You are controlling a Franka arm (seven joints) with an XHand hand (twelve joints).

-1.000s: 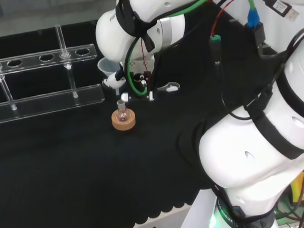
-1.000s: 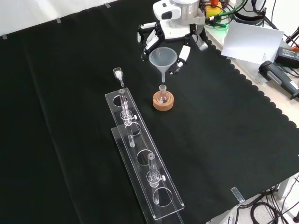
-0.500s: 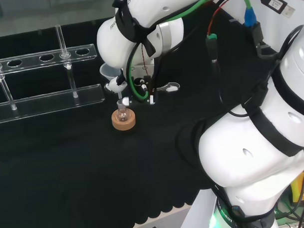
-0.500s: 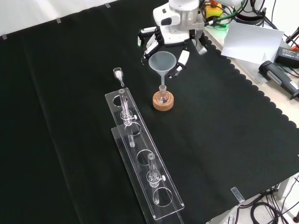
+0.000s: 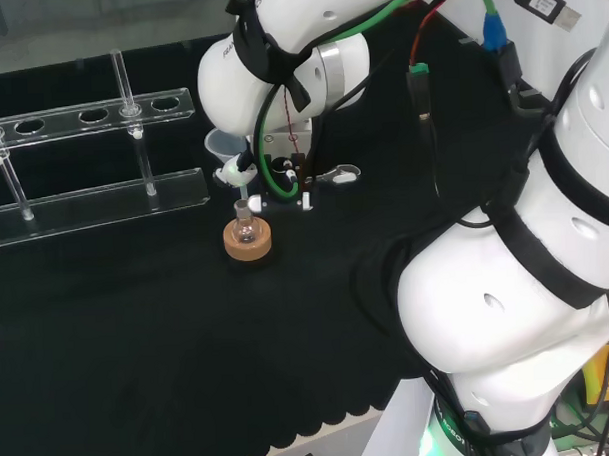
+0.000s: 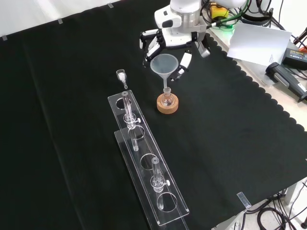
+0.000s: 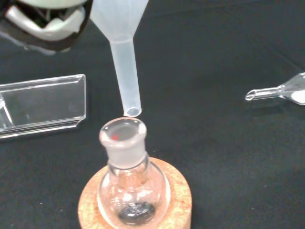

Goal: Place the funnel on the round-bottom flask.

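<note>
Hand (image 6: 165, 40): fingers curled around the funnel's cone, gripping it.
Funnel (image 6: 165, 67): upright, its stem tip just above the flask's mouth, not yet inside.
Flask (image 7: 127, 181): upright in a cork ring (image 6: 167, 105), beside the rack (image 6: 144, 158).

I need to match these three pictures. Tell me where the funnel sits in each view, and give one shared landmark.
Head view: funnel left of the white arm link, above the flask.
Front view: upper middle, held by the hand.
Wrist view: stem just above the flask mouth.
Shared landmark: round-bottom flask on its cork ring.
</note>
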